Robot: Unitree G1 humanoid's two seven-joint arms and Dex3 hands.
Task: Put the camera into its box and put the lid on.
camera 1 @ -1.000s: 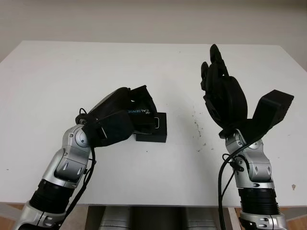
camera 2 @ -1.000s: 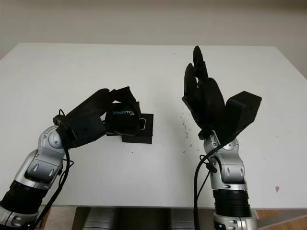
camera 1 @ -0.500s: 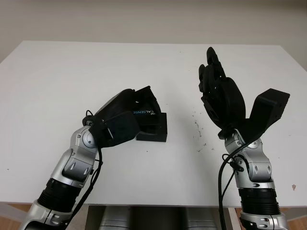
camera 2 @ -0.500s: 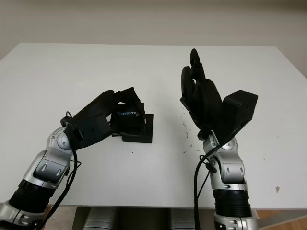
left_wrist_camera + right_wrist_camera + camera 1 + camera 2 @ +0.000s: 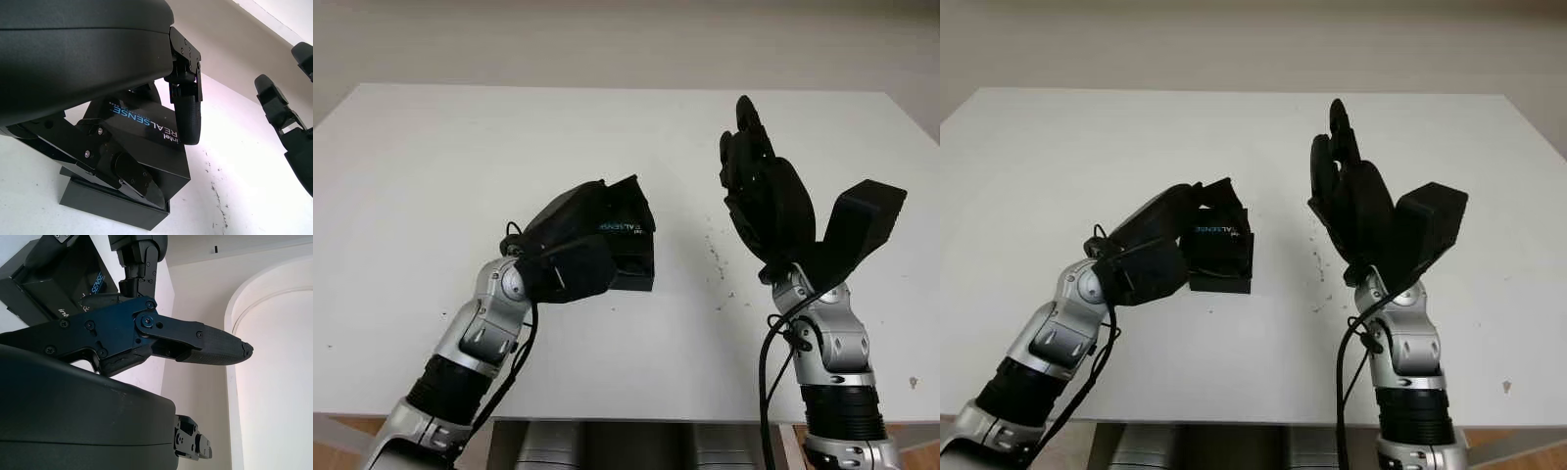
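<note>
Left of centre in your head view, your left hand (image 5: 576, 245) sits curled around the black lid (image 5: 625, 227), the one with "REALSENSE" printed in white and blue lettering. The lid is tilted, its far edge raised, and it sits directly over the black box base (image 5: 631, 278), which lies on the white table (image 5: 431, 157) just below and right of the hand. In your left wrist view the lid (image 5: 146, 132) overlaps the base (image 5: 112, 208): its near corner looks to be down on the base rim, but you cannot tell whether it is seated all round. One finger (image 5: 188, 117) presses against the lid's printed face, and a second finger (image 5: 122, 169) lies along the lid's side. You cannot tell from these pictures whether the camera is inside the base; the lid and hand cover the opening. Moving right, a scatter of small dark specks (image 5: 720, 264) marks the tabletop between the box and your other arm. At right of centre, your right hand (image 5: 764, 191) is raised above the table, upright, open and holding nothing, well apart from the box. In the right wrist view its finger (image 5: 205, 345) points away toward a pale wall, with the lid (image 5: 58, 289) and the left hand's fingers in the upper left corner.
</note>
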